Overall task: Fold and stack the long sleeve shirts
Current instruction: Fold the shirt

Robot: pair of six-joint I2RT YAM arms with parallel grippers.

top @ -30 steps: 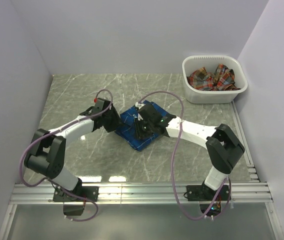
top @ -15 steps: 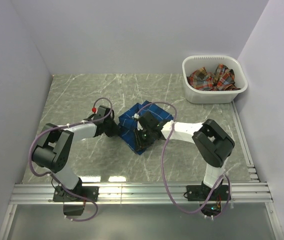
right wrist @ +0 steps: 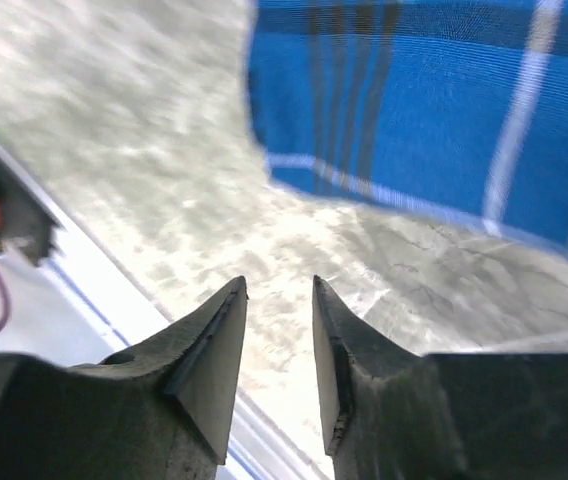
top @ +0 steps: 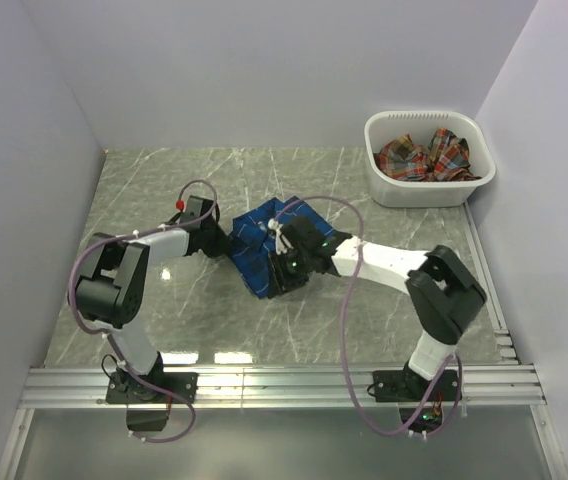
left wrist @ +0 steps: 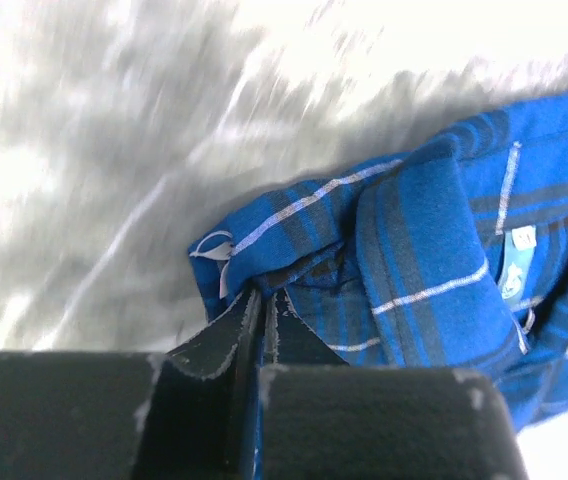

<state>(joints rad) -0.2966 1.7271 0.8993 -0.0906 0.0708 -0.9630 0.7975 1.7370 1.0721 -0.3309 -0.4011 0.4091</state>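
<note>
The royal blue plaid long sleeve shirt (top: 262, 243) lies bunched in the middle of the marble table (top: 144, 190). My left gripper (top: 226, 243) is at its left edge, and in the left wrist view the gripper (left wrist: 264, 295) is shut on a fold of the blue shirt (left wrist: 434, 230) near a white label. My right gripper (top: 280, 274) hovers over the shirt's near side. In the right wrist view it (right wrist: 279, 285) stands open with nothing between its fingers, and the blue shirt (right wrist: 414, 100) hangs just beyond them. A red-orange plaid shirt (top: 424, 157) lies crumpled in the basket.
The white plastic basket (top: 429, 192) stands at the back right corner. Walls close in the left, back and right sides. A metal rail (top: 284, 385) runs along the table's near edge by the arm bases. Purple cables loop over both arms.
My left gripper has shut on the blue shirt's left edge and drawn back to the left. The shirt has bunched up and shifted left. The right gripper has moved toward the table's near edge.
</note>
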